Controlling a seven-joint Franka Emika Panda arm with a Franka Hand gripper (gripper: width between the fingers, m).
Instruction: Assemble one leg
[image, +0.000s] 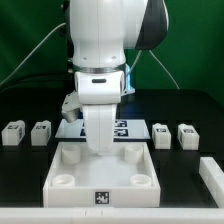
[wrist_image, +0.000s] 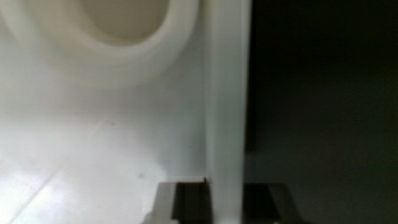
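Four small white legs with tags stand on the black table: two at the exterior view's left (image: 13, 132) (image: 41, 132) and two at its right (image: 160, 135) (image: 187, 133). My gripper (image: 100, 145) holds none of them. It is down on the back wall of the large white recessed square piece (image: 70, 178). In the wrist view the two dark fingers (wrist_image: 187, 205) sit against either side of that thin white wall (wrist_image: 228, 100), the gripper (wrist_image: 228, 203) shut on it. A round corner socket (wrist_image: 134, 30) shows beside the wall. No leg shows in the wrist view.
The marker board (image: 125, 128) lies flat behind the square piece, partly hidden by the arm. Another white part (image: 212, 175) lies at the exterior view's right edge. A green wall stands behind the table.
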